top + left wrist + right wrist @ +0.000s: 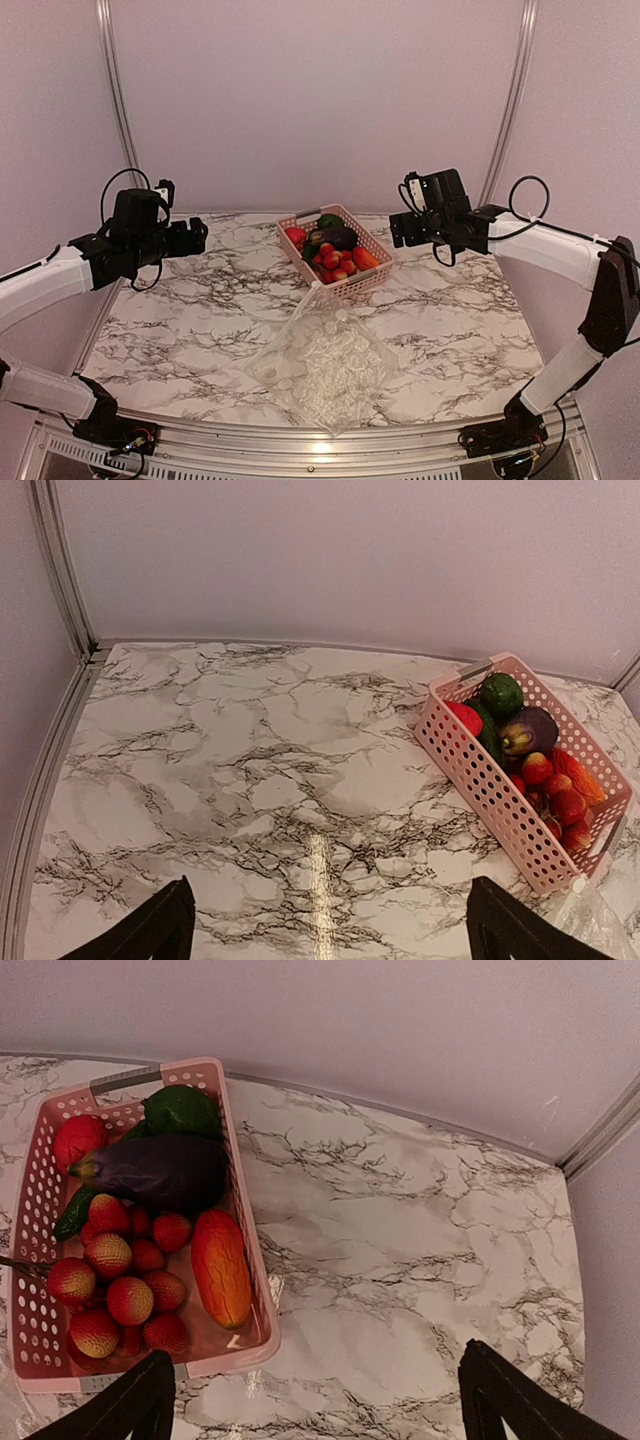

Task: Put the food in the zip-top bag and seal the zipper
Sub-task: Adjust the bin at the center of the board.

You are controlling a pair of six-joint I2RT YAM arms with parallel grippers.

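Our left tool [325,932] and right tool [318,1400] stand spread wide, pinching nothing. The food [331,251] sits in the pink basket [371,283]; the zip-top bag [325,366] lies flat on the counter [180,320] just beside it.

A pink slotted basket [362,283] sat askew toward the back of the white, black-veined marble tabletop [170,320], its grey handle end nearest the rear wall. Pale lilac walls [320,100] enclosed the tabletop on three sides. Silver metal posts [113,90] stood in the rear corners, and a metal rail [250,440] ran along the near edge.
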